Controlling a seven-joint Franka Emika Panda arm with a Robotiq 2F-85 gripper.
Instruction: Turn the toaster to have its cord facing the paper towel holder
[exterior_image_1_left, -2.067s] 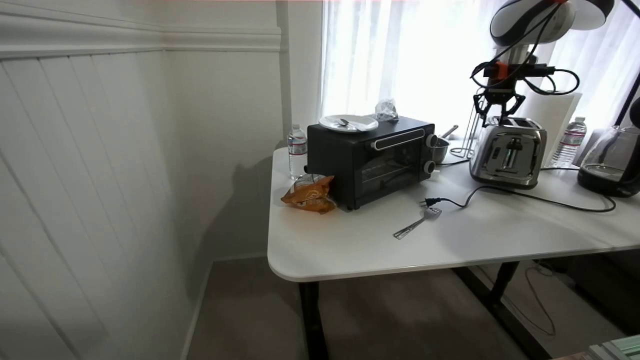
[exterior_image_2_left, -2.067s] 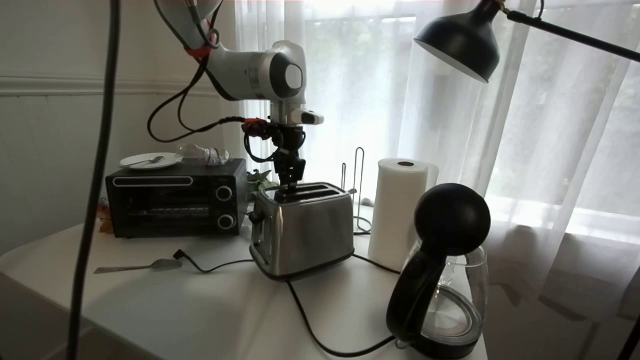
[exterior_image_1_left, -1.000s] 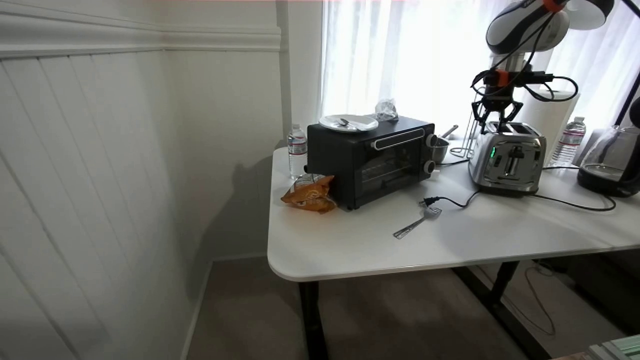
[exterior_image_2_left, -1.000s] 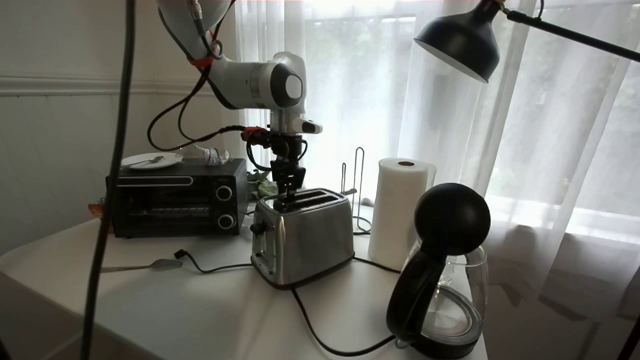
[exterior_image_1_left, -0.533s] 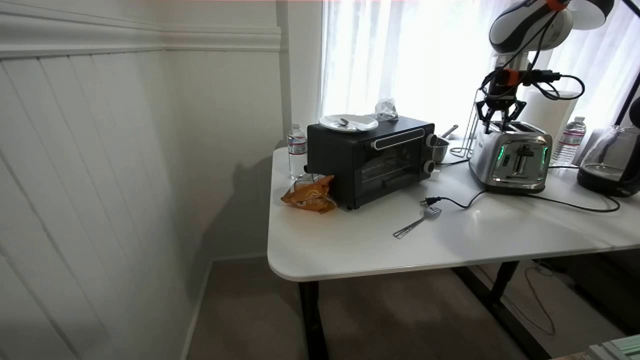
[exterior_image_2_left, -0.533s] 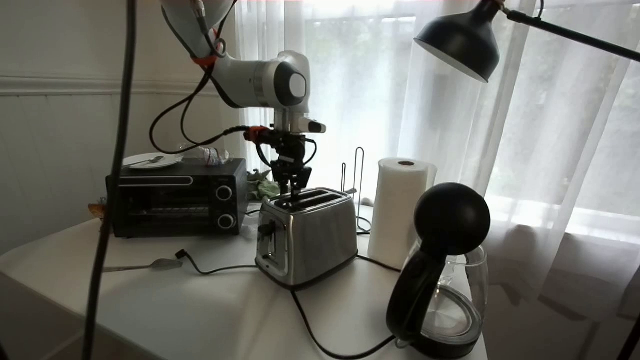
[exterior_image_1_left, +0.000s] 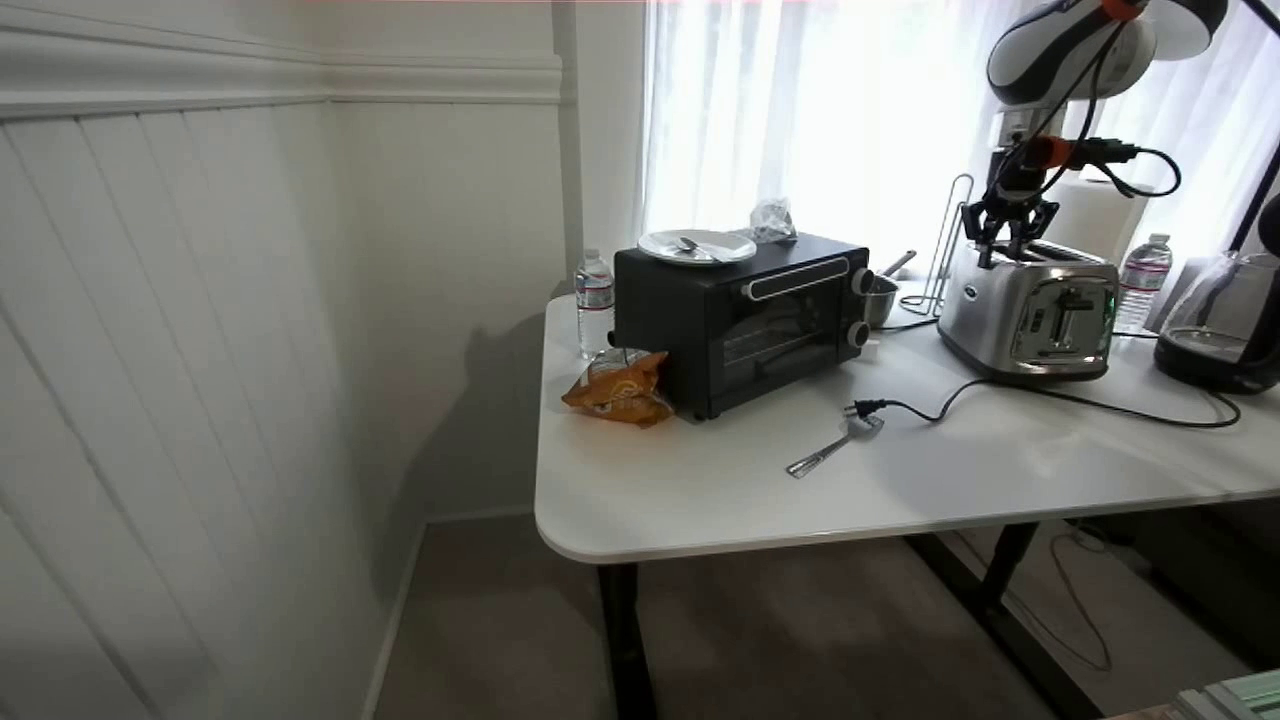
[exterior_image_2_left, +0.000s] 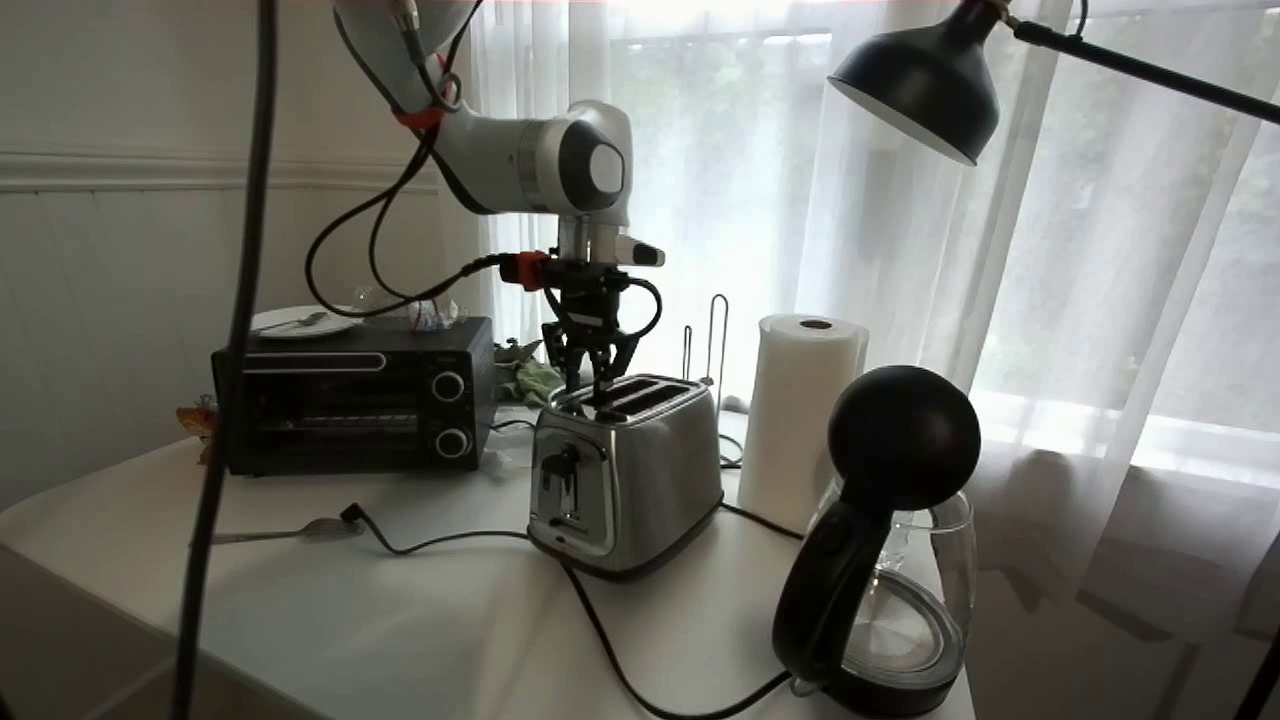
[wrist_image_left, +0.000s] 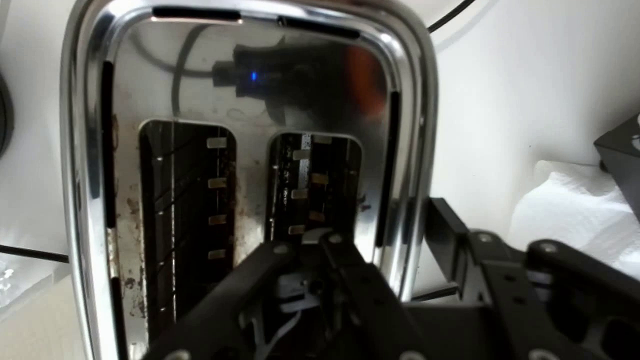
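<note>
The silver toaster (exterior_image_1_left: 1000, 315) stands on the white table, also in an exterior view (exterior_image_2_left: 660, 480). Its lever face is turned obliquely. My gripper (exterior_image_1_left: 1002, 254) points down at its top. In the wrist view, one finger of the gripper (wrist_image_left: 392, 245) reaches into a slot and the other is outside, against the rim; the jaws look closed on the toaster's side wall. A black cord (exterior_image_2_left: 765, 522) shows by the toaster's rear, towards the paper towel roll (exterior_image_2_left: 800, 430); its joint with the toaster is hidden. The roll stands behind the toaster in both exterior views.
A black toaster oven (exterior_image_1_left: 740, 320) stands beside the toaster. A cable with a plug (exterior_image_1_left: 872, 406) passes the toaster's front towards the glass kettle (exterior_image_2_left: 900, 640). A silver utensil (exterior_image_1_left: 835, 445), wire stand (exterior_image_1_left: 940, 270), water bottle (exterior_image_1_left: 1143, 280) and lamp (exterior_image_2_left: 920, 85) are around.
The toaster's raised front has come down. The toaster has turned with my gripper, its lever face swinging towards the kettle side. The wrist has twisted and shifted slightly that way.
</note>
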